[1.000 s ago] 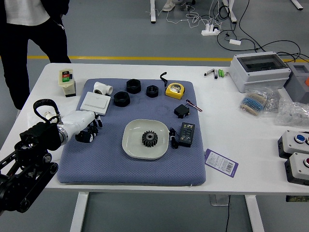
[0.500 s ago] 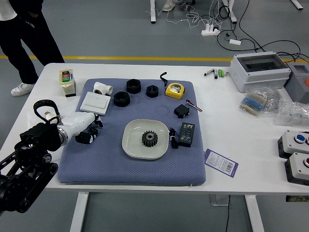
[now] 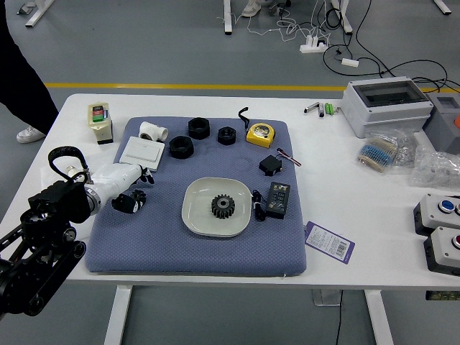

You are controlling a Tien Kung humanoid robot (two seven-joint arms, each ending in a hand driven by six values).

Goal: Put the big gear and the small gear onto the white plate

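One person point(image 3: 27, 83) stands beyond the far left corner of the table point(image 3: 334, 194); only a leg and a shoe are visible, so I cannot tell what the hands do. The robot's left hand point(image 3: 113, 181) is above the left edge of the mat point(image 3: 187, 255); its fingers are parted and I see nothing gripped there. Right of it, at about the mat's middle, is the white plate point(image 3: 204, 223), with one gear point(image 3: 223, 206) lying inside. So I judge that half of the task is done. If this is the big or the small one, I cannot tell, because no second gear can be recognised for comparing. That one is left to find and place.

Now the counts. Near the table's far left corner is one small switch box point(image 3: 100, 123). On the mat are one white box point(image 3: 142, 153), one white pipe fitting point(image 3: 152, 131), three black rings point(image 3: 181, 147), one tape measure point(image 3: 260, 134), one cable point(image 3: 258, 207), one black cube point(image 3: 271, 165), one black device point(image 3: 278, 199). One pen point(image 3: 289, 157) reaches the mat's right edge. Toward the table's near edge is one purple card point(image 3: 329, 242); at its right edge, two button boxes point(image 3: 438, 211).
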